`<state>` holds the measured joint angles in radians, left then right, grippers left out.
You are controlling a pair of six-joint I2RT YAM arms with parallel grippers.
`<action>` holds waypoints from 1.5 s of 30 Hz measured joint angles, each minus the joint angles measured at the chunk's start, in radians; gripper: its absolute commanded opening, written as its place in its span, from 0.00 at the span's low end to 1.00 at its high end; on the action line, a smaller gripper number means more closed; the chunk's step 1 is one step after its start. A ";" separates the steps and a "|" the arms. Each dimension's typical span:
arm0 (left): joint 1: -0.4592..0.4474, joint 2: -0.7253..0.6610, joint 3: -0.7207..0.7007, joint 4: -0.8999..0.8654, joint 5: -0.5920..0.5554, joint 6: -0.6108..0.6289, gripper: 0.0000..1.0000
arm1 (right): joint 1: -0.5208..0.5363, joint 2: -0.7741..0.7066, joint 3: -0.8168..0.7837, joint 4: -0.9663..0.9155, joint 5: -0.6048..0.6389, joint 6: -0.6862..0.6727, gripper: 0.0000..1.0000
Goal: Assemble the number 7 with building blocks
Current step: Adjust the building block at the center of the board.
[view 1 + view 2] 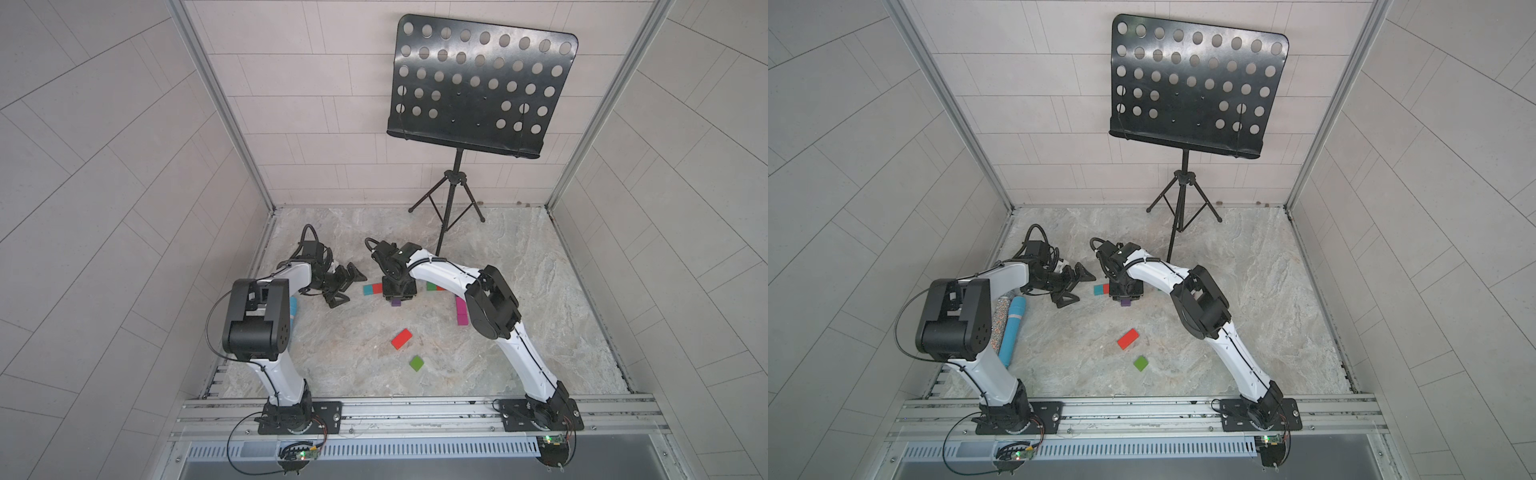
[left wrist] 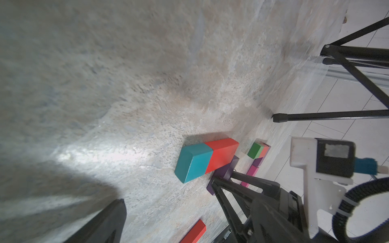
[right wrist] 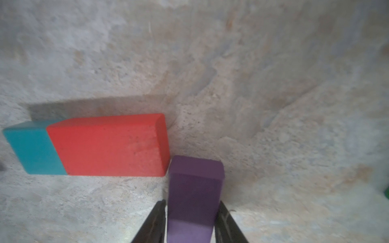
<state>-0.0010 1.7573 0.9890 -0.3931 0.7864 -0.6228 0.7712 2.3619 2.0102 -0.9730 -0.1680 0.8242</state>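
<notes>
Right gripper (image 3: 192, 203) first: its two black fingers sit tight on either flank of the purple block (image 3: 195, 183), and it looks like a pinch. In both top views that is dead centre of the frame, tucked under the wrist. Just beside it, the red block (image 3: 109, 145) and teal block (image 3: 31, 149) lie end to end, touching. They form the bar of the number 7 (image 1: 372, 289) on the marbled table (image 1: 540, 291). Purple's corner meets red's end corner, or very nearly; I can't call contact.

To do this well, I'd square purple to the bar, seat it flat and flush, and let go without nudging red.

Left gripper (image 1: 346, 286) is spread wide and empty, left of centre. A spare red block (image 1: 401, 338) and a green block (image 1: 417, 363) wait lower in frame. The magenta blocks (image 1: 460, 309) are right of centre, partly hidden by the arm.
</notes>
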 measured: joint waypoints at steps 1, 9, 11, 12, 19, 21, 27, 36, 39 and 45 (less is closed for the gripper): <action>0.000 0.000 0.000 0.000 0.000 -0.002 1.00 | -0.002 0.000 0.000 -0.002 0.000 -0.007 0.36; 0.000 0.001 0.000 0.000 0.000 -0.006 1.00 | -0.011 0.000 0.005 -0.006 -0.001 -0.040 0.35; 0.000 0.001 0.000 0.000 0.000 -0.006 1.00 | -0.015 0.001 0.007 -0.006 0.000 -0.042 0.35; 0.000 0.001 0.000 0.000 0.000 -0.006 1.00 | -0.017 0.001 0.008 -0.006 0.000 -0.042 0.35; 0.000 0.001 0.000 0.000 0.000 -0.006 1.00 | -0.033 0.000 0.009 -0.012 0.011 -0.043 0.35; 0.000 0.001 0.000 0.000 0.000 -0.006 1.00 | -0.036 0.000 0.009 -0.012 0.015 -0.046 0.35; 0.000 0.001 0.000 0.000 0.000 -0.006 1.00 | -0.037 0.001 0.019 -0.015 0.016 -0.057 0.35; 0.000 0.002 0.000 0.000 0.000 -0.006 1.00 | -0.037 0.005 0.053 -0.016 0.014 -0.064 0.37; 0.000 0.003 0.000 0.000 0.000 -0.006 1.00 | -0.037 0.017 0.054 -0.015 0.010 -0.066 0.39; 0.000 0.003 0.000 0.000 0.000 -0.006 1.00 | -0.037 0.029 0.054 -0.016 -0.002 -0.068 0.48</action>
<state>-0.0010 1.7599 0.9890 -0.3927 0.7860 -0.6292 0.7345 2.3905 2.0644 -0.9894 -0.1703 0.7563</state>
